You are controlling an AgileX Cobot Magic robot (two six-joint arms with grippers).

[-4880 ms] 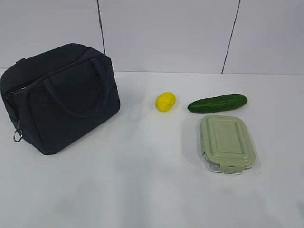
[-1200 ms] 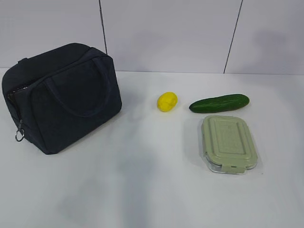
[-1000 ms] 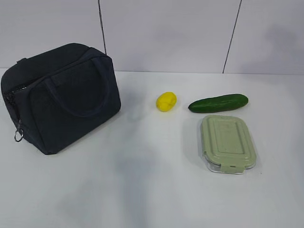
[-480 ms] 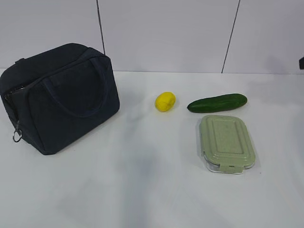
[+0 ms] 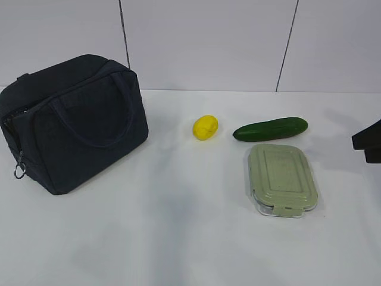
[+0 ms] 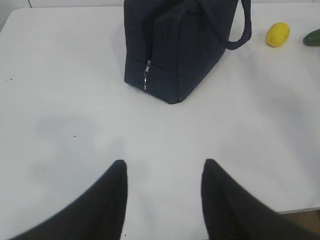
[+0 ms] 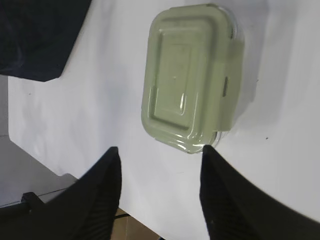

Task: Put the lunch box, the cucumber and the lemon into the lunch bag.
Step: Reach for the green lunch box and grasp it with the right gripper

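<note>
Resting untouched on the white tabletop [image 5: 178, 238] right of the boxy navy fabric lunch bag [image 5: 74, 122], the yellow lemon [image 5: 205, 127], dark green cucumber [image 5: 271, 128] and sage-lidded clear lunch box [image 5: 281, 179] all await packing, the left gripper [image 6: 164, 172] and right gripper [image 7: 160, 160] both spread, empty.

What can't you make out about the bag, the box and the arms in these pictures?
- Dark navy fabric lunch bag: inside hidden by its own walls, every view.
- Clear lunch box with sage-green lid: contents hidden by lid.
- Right arm: cut off by exterior view's edge.
- Long dark green cucumber: cropped in left wrist view.
</note>
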